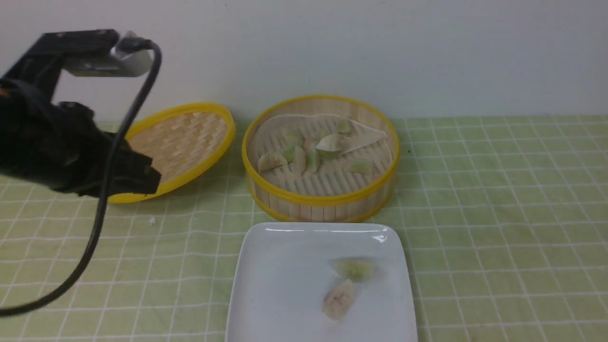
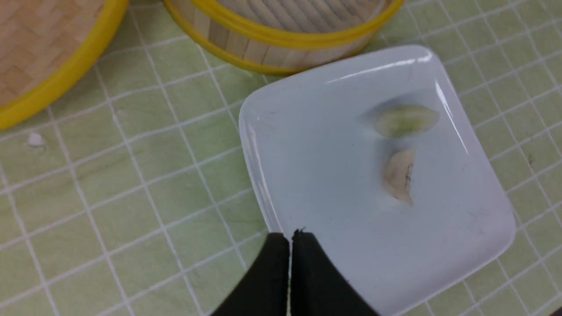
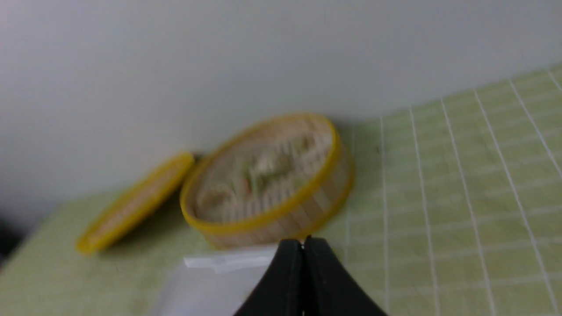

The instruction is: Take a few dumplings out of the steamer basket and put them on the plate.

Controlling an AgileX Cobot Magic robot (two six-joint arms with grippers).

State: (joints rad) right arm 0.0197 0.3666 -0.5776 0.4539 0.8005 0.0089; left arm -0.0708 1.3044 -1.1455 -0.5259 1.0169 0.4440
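**Front view.** A bench (image 1: pixel 498 213) under a green checked cloth carries the steamer basket (image 1: pixel 323 206) at the centre, towards the far wall. Its dumplings (image 1: pixel 308 154) – pale green and off-white – lie clustered on the liner paper. Just in front of the basket, on the near side, sits the plate (image 1: pixel 285 285). It bears two pieces right of its middle: a green dumpling (image 1: pixel 354 268), and nearer the camera an off-white dumpling (image 1: pixel 338 299). The two are close together. A shallow woven lid (image 1: pixel 183 142) rests tilted to the left of the basket. The left arm (image 1: pixel 57 147) hangs raised at the far left, partly in front of the lid, and a black cable (image 1: pixel 102 204) loops down from it. The right arm is outside this view.

**Left wrist view.** The left gripper (image 2: pixel 290 239) has its jaws pressed together with only a hairline slit between them, and they hold nothing. Their tips are seen against the plate's rim. The two dumplings on the plate are sharp here, and parts of the basket wall and the lid show beyond. A small white speck (image 2: pixel 35 139) lies on the cloth near the lid.

**Right wrist view.** The picture is blurred. The right gripper (image 3: pixel 303 242) likewise has its jaws closed and empty – basket, lid and a corner of the plate lie beyond them.
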